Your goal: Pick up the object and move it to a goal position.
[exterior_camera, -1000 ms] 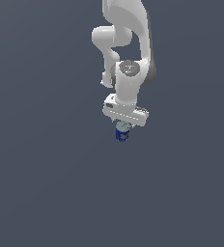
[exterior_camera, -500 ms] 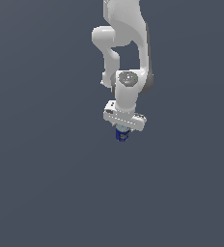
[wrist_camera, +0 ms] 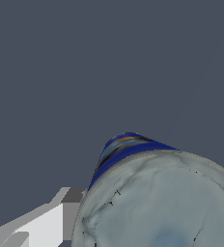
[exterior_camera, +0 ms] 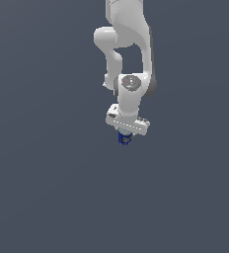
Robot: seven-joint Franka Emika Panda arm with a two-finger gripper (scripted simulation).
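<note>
The dark-blue can (exterior_camera: pixel 124 138) shows as a small blue shape just under my white gripper (exterior_camera: pixel 125 136) in the exterior view, near the middle of the picture. The gripper's body hides part of it. In the wrist view the can (wrist_camera: pixel 157 193) fills the near corner, with its silvery-grey top facing the camera and a blue side with an orange mark. One white finger (wrist_camera: pixel 46 224) lies against the can's side. The other finger is out of view. The gripper is shut on the can.
The white arm (exterior_camera: pixel 129 59) reaches down from the top of the exterior view. All around lies a plain dark grey floor (exterior_camera: pixel 47 197).
The gripper has come down over the can, which has stayed where it was.
</note>
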